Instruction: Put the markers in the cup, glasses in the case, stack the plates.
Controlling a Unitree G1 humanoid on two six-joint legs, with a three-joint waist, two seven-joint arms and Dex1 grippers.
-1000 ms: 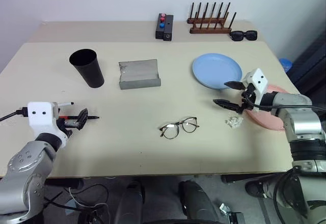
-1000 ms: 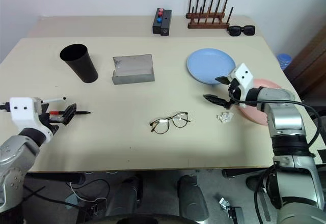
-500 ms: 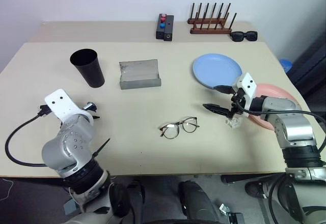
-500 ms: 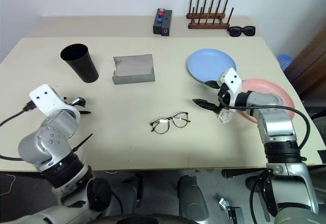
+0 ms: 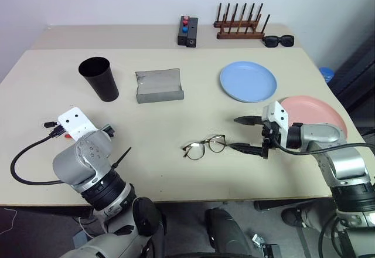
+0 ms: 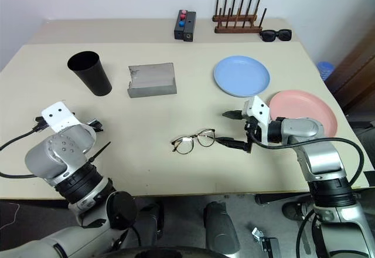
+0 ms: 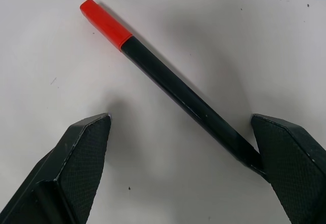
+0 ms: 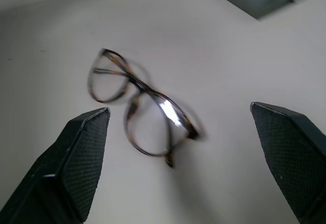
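Two claws hang spread over the beige bench [image 5: 176, 117], neither pinching anything. The right claw [image 5: 249, 133] points at the wire-framed glasses [image 5: 204, 147], which lie flat on the bench just beside its fingertips; in the right wrist view the glasses [image 8: 140, 109] sit between the two black fingers [image 8: 76, 158], untouched. The left claw [image 7: 183, 163] is turned down over a marker [image 7: 168, 84] with a red end and a dark barrel, lying flat on the bench; one finger [image 7: 288, 158] is at the barrel's dark end, though contact cannot be told.

Taking the grey case [image 5: 159, 85] as the landmark: it lies open, the black cup [image 5: 99, 78] stands upright to its left, the light blue plate [image 5: 248, 81] lies to its right, and the pink plate [image 5: 312, 112] farther right and nearer the robot, apart from the blue one. The glasses lie nearer the robot than the case, a little to the right.
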